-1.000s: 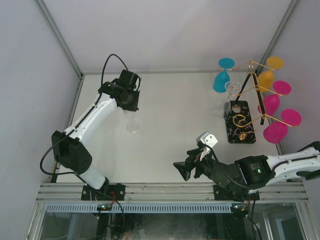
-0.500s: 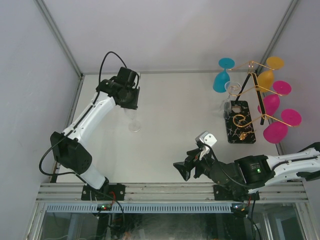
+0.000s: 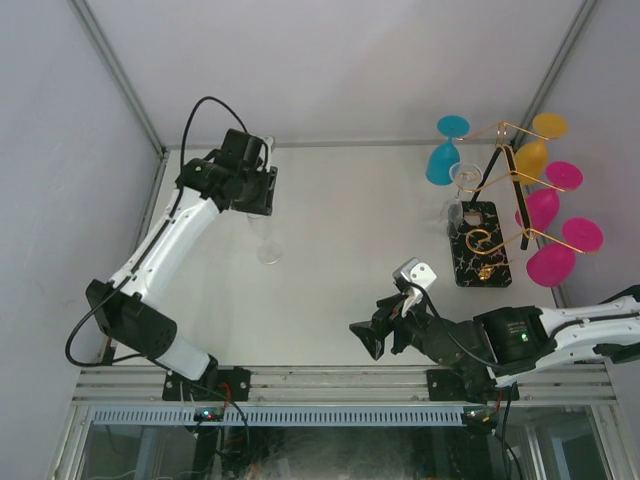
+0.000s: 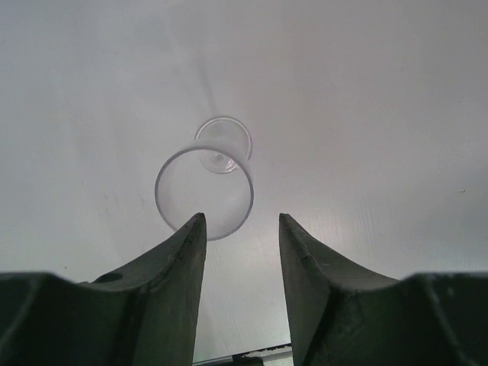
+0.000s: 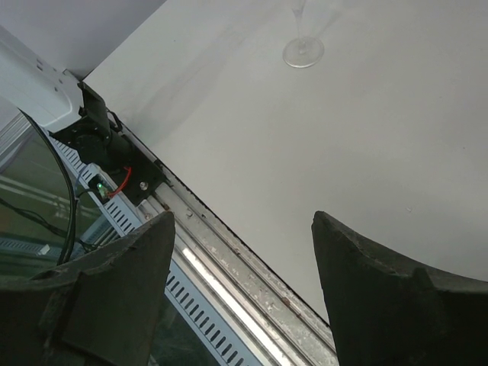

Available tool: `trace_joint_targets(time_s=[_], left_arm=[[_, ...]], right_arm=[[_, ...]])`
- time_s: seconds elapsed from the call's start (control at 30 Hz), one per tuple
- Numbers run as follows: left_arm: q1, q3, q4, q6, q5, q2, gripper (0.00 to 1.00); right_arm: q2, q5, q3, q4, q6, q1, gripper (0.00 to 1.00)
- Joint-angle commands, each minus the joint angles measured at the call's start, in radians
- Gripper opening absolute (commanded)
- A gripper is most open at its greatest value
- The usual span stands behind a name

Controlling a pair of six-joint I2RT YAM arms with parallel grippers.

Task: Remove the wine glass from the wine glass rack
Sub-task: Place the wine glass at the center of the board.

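A clear wine glass (image 3: 267,244) stands upright on the white table, off the rack. My left gripper (image 3: 258,190) hovers just above and behind it, open, with nothing between its fingers. From the left wrist, the glass rim (image 4: 204,191) lies ahead of the parted fingertips, and my left gripper (image 4: 241,217) does not touch it. The wine glass rack (image 3: 481,245), gold wire on a black marbled base, stands at the right with coloured glasses hanging from it. My right gripper (image 3: 372,340) is open near the front edge; the right wrist view shows my right gripper (image 5: 244,217) empty, and the glass foot (image 5: 303,52) far off.
A teal glass (image 3: 443,160), a yellow glass (image 3: 535,152) and two pink glasses (image 3: 548,262) hang on the rack's arms. Another clear glass (image 3: 464,178) sits by the rack's stem. An aluminium rail (image 5: 229,263) runs along the table's front edge.
The left gripper has opened, letting go of the clear wine glass, and risen a little above it. The glass stays standing on the table. The right arm has barely moved.
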Motion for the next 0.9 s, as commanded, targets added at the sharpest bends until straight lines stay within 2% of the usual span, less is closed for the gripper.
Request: trace_joint_targets(time_s=[0.0,0.17,0.3,0.43,0.63,0.87], left_arm=[[0.005,-0.004,0.048,0.001,0.021,-0.149,0.47],[0.005,-0.132,0.134,-0.034,0.051,-0.358,0.49],[0.008,-0.287,0.197,-0.115,0.099,-0.570,0.75],[0.007,-0.418,0.204,-0.195,0.151,-0.760,0.87],[0.007,-0.624,0.174,-0.282,0.112,-1.013,0.96],[0.007,-0.743,0.205,-0.322,0.086,-1.226,0.99]], right_arm=[[0.008,-0.025,0.102,-0.082,-0.055,-0.014,0.73],[0.037,-0.004,0.233,-0.253,-0.025,-0.038,0.73],[0.039,-0.015,0.288,-0.287,-0.001,-0.043,0.73],[0.026,-0.053,0.305,-0.296,0.072,-0.046,0.75],[-0.027,-0.134,0.301,-0.350,0.153,-0.053,0.75],[-0.110,-0.140,0.310,-0.378,0.166,-0.076,0.75]])
